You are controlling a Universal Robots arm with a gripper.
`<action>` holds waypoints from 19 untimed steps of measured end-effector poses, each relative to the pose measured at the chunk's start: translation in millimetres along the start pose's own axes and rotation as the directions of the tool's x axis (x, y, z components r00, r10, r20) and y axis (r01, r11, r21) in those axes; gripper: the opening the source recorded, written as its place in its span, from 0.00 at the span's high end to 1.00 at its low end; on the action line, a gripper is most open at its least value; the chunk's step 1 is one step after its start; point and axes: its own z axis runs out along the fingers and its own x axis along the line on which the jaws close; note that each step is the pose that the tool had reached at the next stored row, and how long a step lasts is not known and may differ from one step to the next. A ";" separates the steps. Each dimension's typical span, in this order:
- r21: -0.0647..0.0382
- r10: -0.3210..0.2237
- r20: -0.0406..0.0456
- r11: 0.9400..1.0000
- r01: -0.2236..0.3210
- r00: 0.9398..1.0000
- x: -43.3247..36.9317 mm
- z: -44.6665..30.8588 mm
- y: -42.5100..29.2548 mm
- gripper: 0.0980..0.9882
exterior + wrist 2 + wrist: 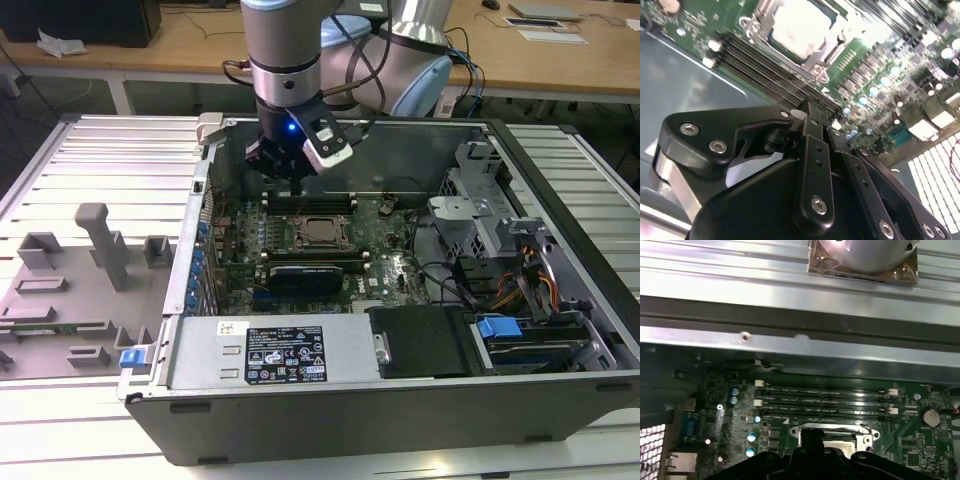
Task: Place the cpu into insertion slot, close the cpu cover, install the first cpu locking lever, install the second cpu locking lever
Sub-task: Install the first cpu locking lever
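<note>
- Tray of grey holders point(90, 270) sits at the exterior view's left, outside the open computer case point(200, 330); I can pick out nothing of the task on it.
- Further along I have the gripper point(297, 186) hanging inside the case, above the memory slots point(305, 203) at the back edge of the green board point(395, 250). In the second wrist view its fingertips point(809, 107) look pressed together with nothing between them, so I read the claw as closed and empty.
- Just in front of it the cpu point(322, 232) lies flat in its socket, apart from the gripper. I judge it light, stiff and smooth-topped, with a fragile underside. I would take it by two opposite edges, never across the face.
- The cpu cover point(840, 429) appears to lie down around the chip. It is thin sheet metal, and I would press on its frame rather than near the window.
- I cannot tell whether either locking lever is latched: glare washes out the socket in the second wrist view, and the gripper body cuts off its near half in the first wrist view.
- At the exterior view's right, the drive cage point(480, 200) and cables point(510, 290) stand well apart from the socket.
</note>
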 end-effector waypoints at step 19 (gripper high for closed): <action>0.007 -0.017 0.088 1.000 0.016 0.996 -18.3 2.7 -7.1 0.99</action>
